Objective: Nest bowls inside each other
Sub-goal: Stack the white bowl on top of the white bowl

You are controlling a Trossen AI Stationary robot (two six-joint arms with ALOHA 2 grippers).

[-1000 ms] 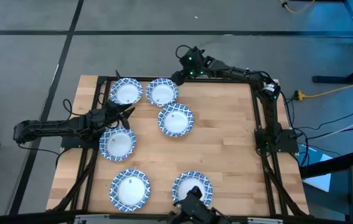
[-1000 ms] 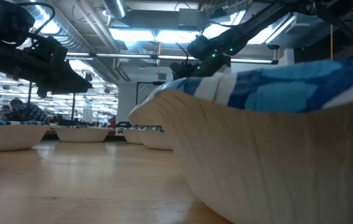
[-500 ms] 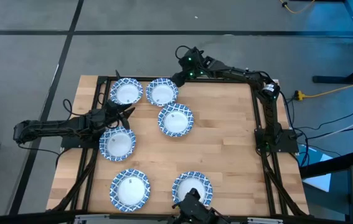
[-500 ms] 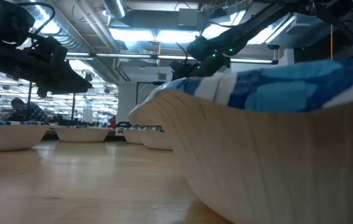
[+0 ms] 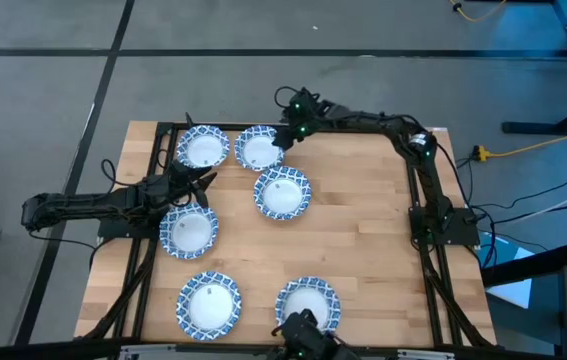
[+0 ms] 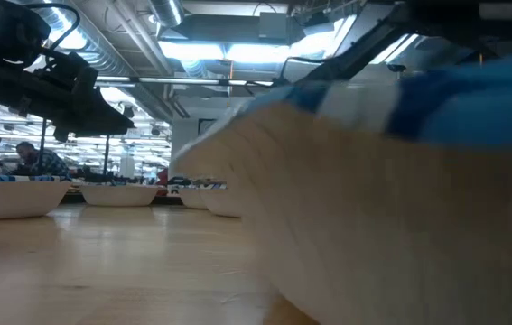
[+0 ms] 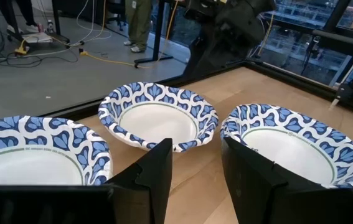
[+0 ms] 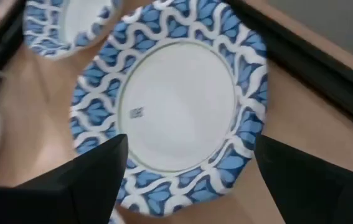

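Observation:
Six blue-and-white patterned bowls stand on their bases on the wooden table in the high view: two at the far edge (image 5: 203, 147) (image 5: 260, 148), one toward the middle (image 5: 282, 193), one at the left (image 5: 189, 231) and two at the near edge (image 5: 209, 304) (image 5: 308, 303). My left gripper (image 5: 203, 178) is open and hovers between the far-left and left bowls; its wrist view shows it (image 7: 195, 180) facing several bowls (image 7: 157, 115). My right gripper (image 5: 281, 135) is open above the far-right rim of the second far bowl (image 8: 170, 106), with a finger (image 8: 95, 180) on either side.
The table's right half (image 5: 373, 230) is bare wood. Black frame rails run along the table's edges (image 5: 428, 250). In the low view a near bowl (image 6: 373, 199) fills most of the picture. People stand in the room beyond the table (image 7: 140, 18).
My right gripper has moved from beyond the far edge toward the table's left and near side, and now stands over the second far bowl. My left arm has kept still. The near bowl looks larger and blurred in the low view.

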